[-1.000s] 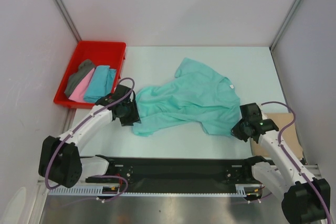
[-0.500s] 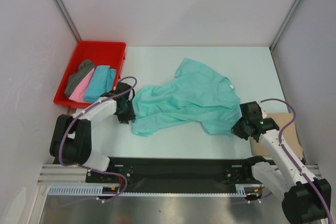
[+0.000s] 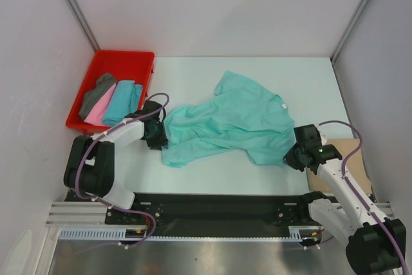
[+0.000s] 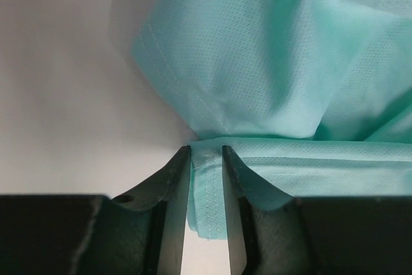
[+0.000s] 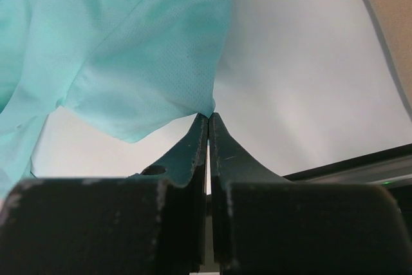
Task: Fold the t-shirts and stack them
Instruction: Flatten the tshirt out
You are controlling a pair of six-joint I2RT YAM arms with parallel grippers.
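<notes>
Top external shows the mint green t-shirt [image 3: 232, 123] rumpled at centre, its white neck tag [image 3: 281, 105] too small to read, and a red tray [image 3: 129, 61] at 10 o'clock. Only the wrist views show the grips: the left gripper [image 4: 206, 156] is closing on a hem fold, and the right gripper [image 5: 209, 117], jaws closed, pinches a corner.

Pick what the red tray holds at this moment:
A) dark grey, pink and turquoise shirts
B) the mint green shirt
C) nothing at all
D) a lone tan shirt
A: the red tray holds the dark grey shirt, the pink shirt and the turquoise shirt side by side, while the mint green shirt lies spread out on the table, outside the tray.
</notes>
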